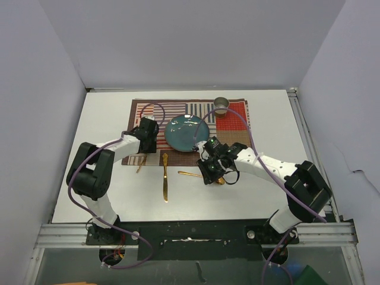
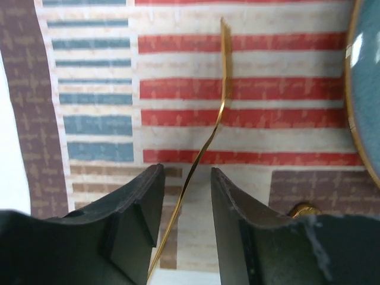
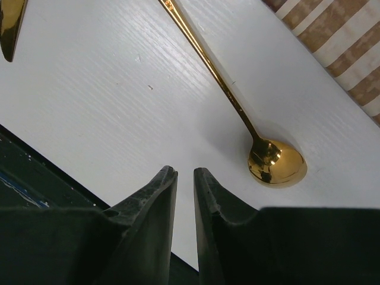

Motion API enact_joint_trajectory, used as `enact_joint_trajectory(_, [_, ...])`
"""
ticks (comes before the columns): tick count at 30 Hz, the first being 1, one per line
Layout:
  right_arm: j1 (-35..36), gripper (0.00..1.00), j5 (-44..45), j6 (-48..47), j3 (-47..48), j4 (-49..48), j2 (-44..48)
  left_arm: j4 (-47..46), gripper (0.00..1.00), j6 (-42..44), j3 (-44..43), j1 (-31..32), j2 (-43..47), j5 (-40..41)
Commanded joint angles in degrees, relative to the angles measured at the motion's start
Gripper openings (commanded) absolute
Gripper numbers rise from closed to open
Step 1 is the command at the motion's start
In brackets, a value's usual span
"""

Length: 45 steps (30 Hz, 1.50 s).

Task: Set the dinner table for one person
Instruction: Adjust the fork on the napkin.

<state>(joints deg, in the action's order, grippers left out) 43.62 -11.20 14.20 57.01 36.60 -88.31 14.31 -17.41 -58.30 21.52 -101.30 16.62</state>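
The white dinner table (image 1: 261, 190) carries a striped patchwork placemat (image 1: 234, 122) with a teal plate (image 1: 186, 132) and a small metal cup (image 1: 221, 105) on it. A gold knife (image 1: 165, 181) and a gold spoon (image 1: 191, 174) lie on the table in front of the mat. My left gripper (image 1: 148, 141) is over the mat's left part. In the left wrist view its jaws (image 2: 187, 178) stand apart, with a thin gold fork (image 2: 222, 89) running edge-on between them, close to the left finger. My right gripper (image 1: 211, 169) hovers by the spoon (image 3: 277, 163). Its jaws (image 3: 185, 172) are nearly together and empty.
The plate's rim (image 2: 368, 89) is just right of the left gripper. The knife's tip (image 3: 10, 27) and the mat's edge (image 3: 344, 47) show in the right wrist view. Aluminium rails (image 1: 309, 142) edge the table, with white walls around it.
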Motion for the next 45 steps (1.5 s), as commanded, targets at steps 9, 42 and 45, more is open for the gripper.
enact_joint_trajectory(9, [0.50,0.21,-0.86,0.40,-0.85,-2.08,0.98,-3.63,0.17,0.62,-0.36,-0.69,-1.21,-0.74])
enact_joint_trajectory(42, [0.44,0.21,-1.46,0.77,-3.75,-2.70,-2.57,-7.69,0.00,9.76,-20.75,-4.77,-17.09,6.37])
enact_joint_trajectory(45, [0.44,0.21,-1.75,0.62,-3.68,-2.93,-3.70,-8.61,0.00,9.93,-21.04,-4.88,-18.05,6.37])
